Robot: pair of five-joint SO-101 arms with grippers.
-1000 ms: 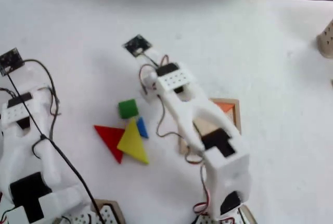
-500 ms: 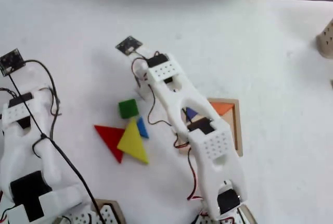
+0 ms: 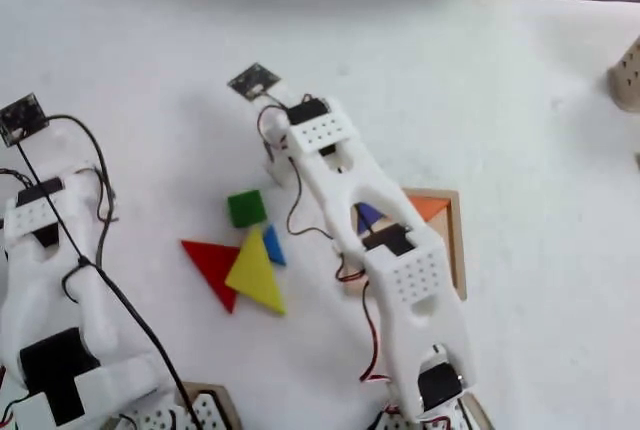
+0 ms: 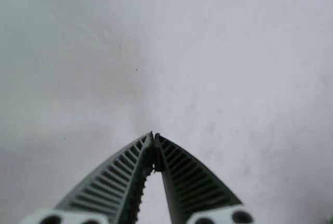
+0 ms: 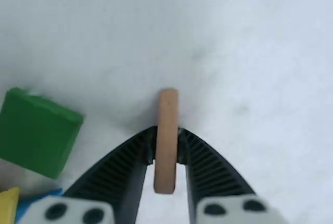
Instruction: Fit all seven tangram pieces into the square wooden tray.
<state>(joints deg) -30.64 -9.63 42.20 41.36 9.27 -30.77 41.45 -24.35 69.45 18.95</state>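
Note:
My right gripper is shut on a thin tan wooden piece held on edge, just above the table. The green square lies close beside it. In the high view this gripper is just beyond the green square. Red, yellow and blue pieces lie bunched together in front of the square. The square wooden tray, partly hidden by the right arm, holds an orange piece and a dark blue one. My left gripper is shut on nothing over bare table.
The left arm lies along the table's left side, with cables trailing beside it. A pale perforated object stands at the far right edge. Open white table stretches behind and to the right of the tray.
The right arm has stretched out and sunk lower, uncovering the tray's dark blue piece. Its gripper shifted slightly near the green square. The left arm has kept still.

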